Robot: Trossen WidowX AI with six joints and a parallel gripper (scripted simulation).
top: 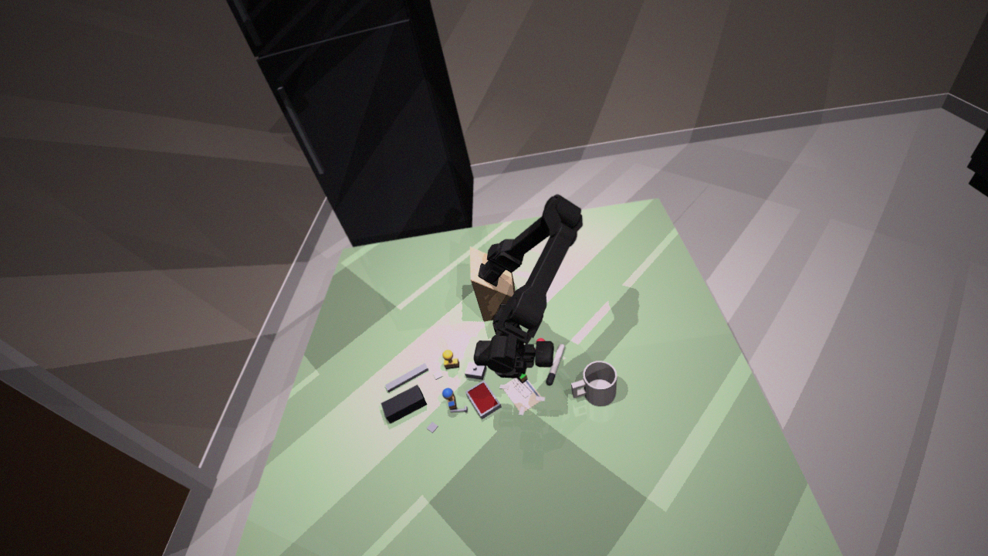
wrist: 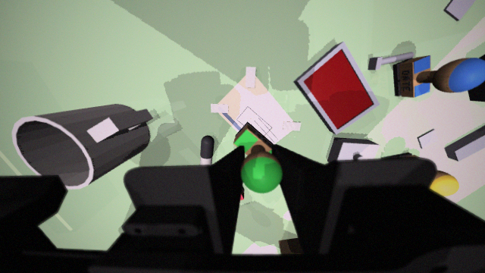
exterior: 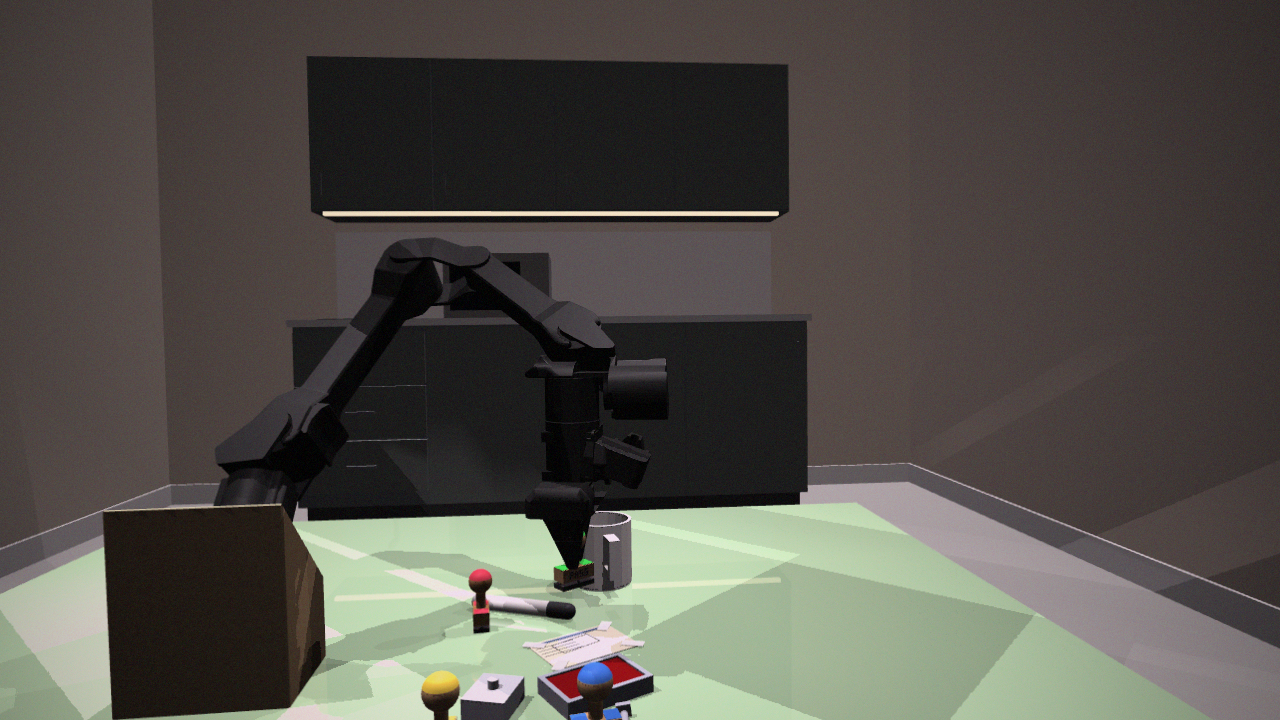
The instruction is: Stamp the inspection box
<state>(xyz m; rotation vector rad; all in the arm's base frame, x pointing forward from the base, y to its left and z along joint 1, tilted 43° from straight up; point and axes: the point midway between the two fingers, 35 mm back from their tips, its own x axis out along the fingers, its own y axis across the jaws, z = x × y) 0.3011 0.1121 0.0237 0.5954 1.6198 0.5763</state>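
Observation:
My gripper (exterior: 573, 560) (wrist: 258, 150) is shut on the green-knobbed stamp (top: 522, 377) (exterior: 572, 575) (wrist: 261, 175), upright, its base raised clear above the card. I cannot read the stamp's label. The card (top: 516, 391) (exterior: 608, 646) (wrist: 265, 99) lies taped on the green bench top, with thin box lines showing in the wrist view. I can make out no red print on the part that shows; the stamp hides its near corner. The red ink pad (top: 482, 399) (exterior: 572, 682) (wrist: 339, 89) lies open beside the card.
A grey mug (top: 599, 387) (wrist: 110, 148) and a marker (top: 556, 363) (exterior: 537, 608) are on the card's other side. A red-knobbed stamp (exterior: 480, 582) stands near the marker. Blue (top: 448, 394) (wrist: 464, 76) and yellow (top: 448, 356) (wrist: 445, 185) ones stand beyond the pad. A wooden block (exterior: 196, 608) is further back.

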